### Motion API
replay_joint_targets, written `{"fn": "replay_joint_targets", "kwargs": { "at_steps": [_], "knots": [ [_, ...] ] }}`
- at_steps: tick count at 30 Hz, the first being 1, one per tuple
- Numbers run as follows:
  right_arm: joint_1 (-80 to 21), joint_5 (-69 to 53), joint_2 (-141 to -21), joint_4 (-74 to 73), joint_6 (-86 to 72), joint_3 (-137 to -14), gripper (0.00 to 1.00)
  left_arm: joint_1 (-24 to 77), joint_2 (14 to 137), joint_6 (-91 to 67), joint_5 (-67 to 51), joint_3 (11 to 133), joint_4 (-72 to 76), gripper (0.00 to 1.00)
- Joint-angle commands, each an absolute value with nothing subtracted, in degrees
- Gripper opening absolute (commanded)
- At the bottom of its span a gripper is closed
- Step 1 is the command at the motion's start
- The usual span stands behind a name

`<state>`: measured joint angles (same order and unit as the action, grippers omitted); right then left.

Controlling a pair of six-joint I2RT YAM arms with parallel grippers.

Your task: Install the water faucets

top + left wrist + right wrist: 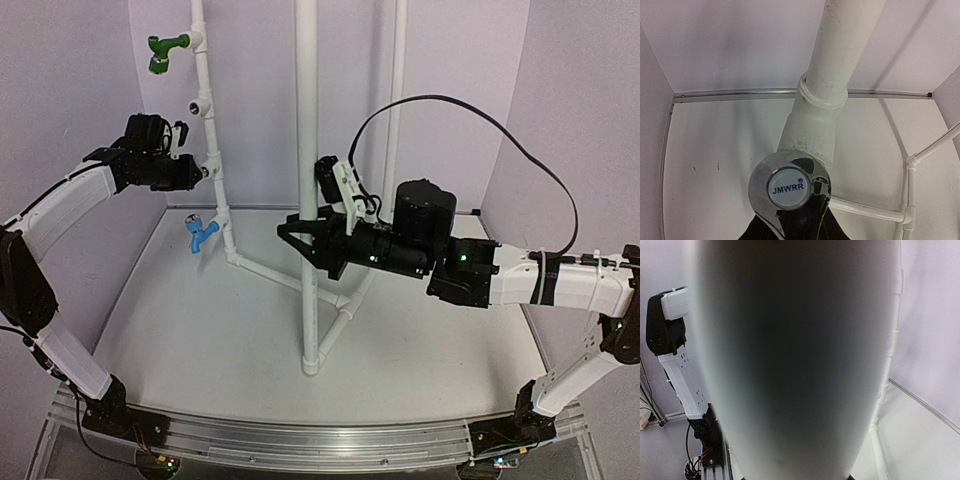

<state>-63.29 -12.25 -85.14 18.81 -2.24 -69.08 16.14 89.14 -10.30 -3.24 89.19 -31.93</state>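
The silver chrome faucet (788, 188), with a white cap marked JMWRR, is pressed against a white tee fitting (810, 135) on the thin left pipe (212, 150). My left gripper (198, 172) is shut on it; its dark fingers (807, 220) show below the faucet. The blue faucet (203, 233) sits on the same pipe lower down. A green faucet (165, 48) sits near its top. My right gripper (308, 245) is closed around the thick upright pipe (307, 150), which fills the right wrist view (795, 360) and hides the fingers.
An open tee outlet (199, 104) sits on the thin pipe between the green and chrome faucets. Slanted thin pipes (275, 275) run along the floor to the thick pipe's base (312, 362). Purple walls (70, 90) close in the left, back and right.
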Motion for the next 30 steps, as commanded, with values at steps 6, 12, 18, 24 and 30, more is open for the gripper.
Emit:
{"fn": "replay_joint_targets", "kwargs": {
  "at_steps": [6,12,18,24,30],
  "knots": [
    [-63.3,-13.8,-86.1,19.0,-8.3,-69.3,0.00,17.9,87.5,-8.5,-3.3,90.7,-33.9,0.01],
    [-63.2,-13.7,-86.1,19.1,-8.4,-69.4,0.00,19.2,86.5,-4.9,-0.6,90.2,-34.1,0.00],
    [-63.2,-12.2,-85.7,19.1,-7.8,-68.9,0.00,21.6,85.1,1.0,5.9,88.5,-33.9,0.00],
    [-63.2,-10.8,-84.8,19.1,-7.5,-68.0,0.00,22.2,83.7,3.4,6.3,86.1,-32.4,0.00],
    [-63.2,-9.9,-84.5,19.0,-7.5,-67.4,0.00,22.2,84.2,-2.4,5.8,89.4,-34.8,0.46]
  ]
}}
